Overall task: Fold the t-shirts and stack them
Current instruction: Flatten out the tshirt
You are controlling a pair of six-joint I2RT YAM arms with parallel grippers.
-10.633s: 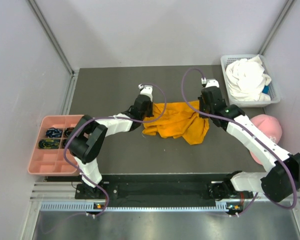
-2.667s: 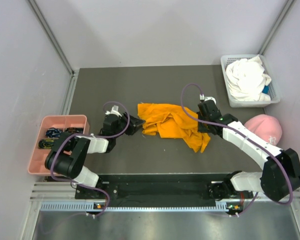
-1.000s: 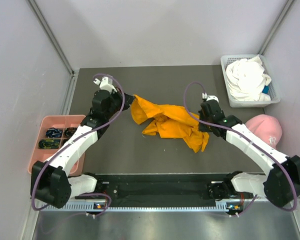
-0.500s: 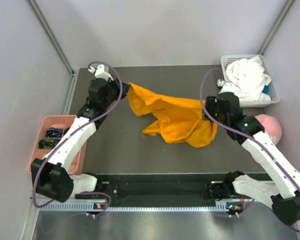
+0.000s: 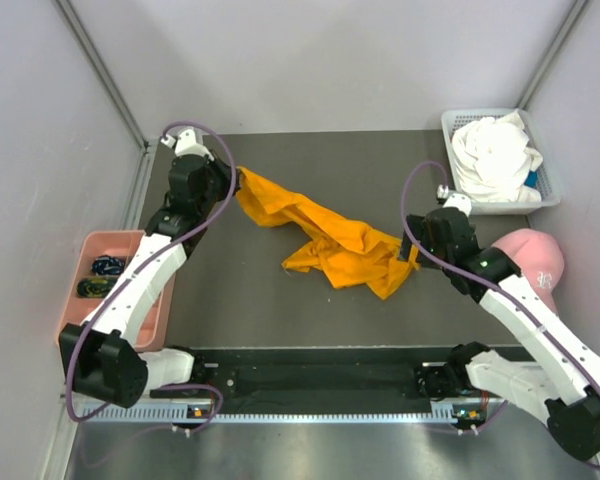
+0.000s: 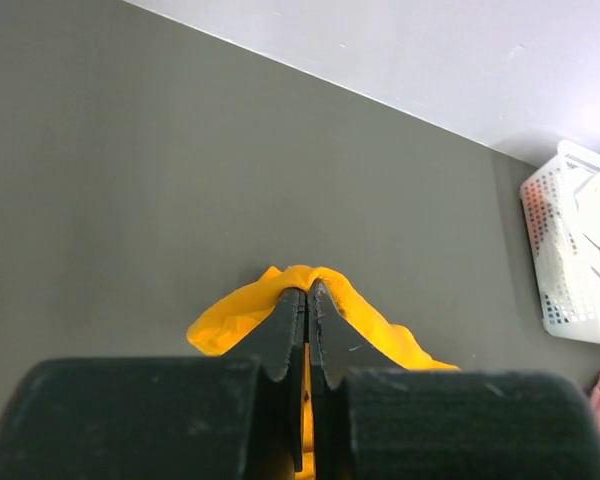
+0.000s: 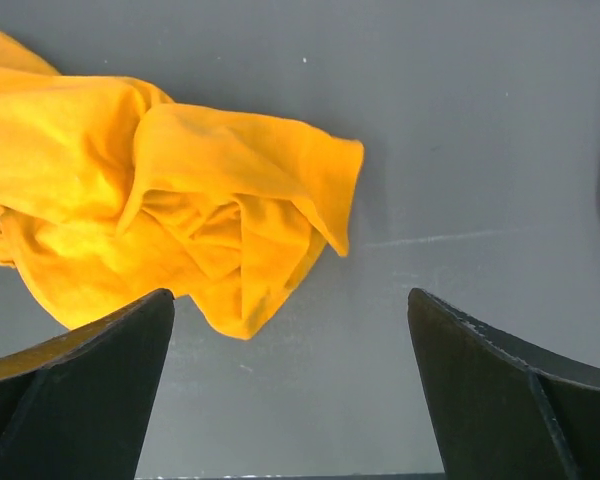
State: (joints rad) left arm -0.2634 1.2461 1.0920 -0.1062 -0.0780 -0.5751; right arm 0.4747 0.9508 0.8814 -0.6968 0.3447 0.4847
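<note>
Your orange t-shirt (image 5: 330, 245) lies crumpled across the surface (image 5: 230, 300), one end pinched in the left fingers (image 6: 283, 340) at 10 o'clock, its bulk bunched at the centre. The white t-shirt (image 5: 495, 155) sits heaped in the basket (image 5: 450, 140) at 2 o'clock.

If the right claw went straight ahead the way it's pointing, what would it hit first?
Most likely the orange shirt: its crumpled end lies between the open right claw's fingers. Bare table is just beside it, so it is close.

Robot lab enclosure, plain grey panel walls (image 5: 330, 70), dark table (image 5: 240, 310), metal mounting rail (image 5: 320, 410)
</note>
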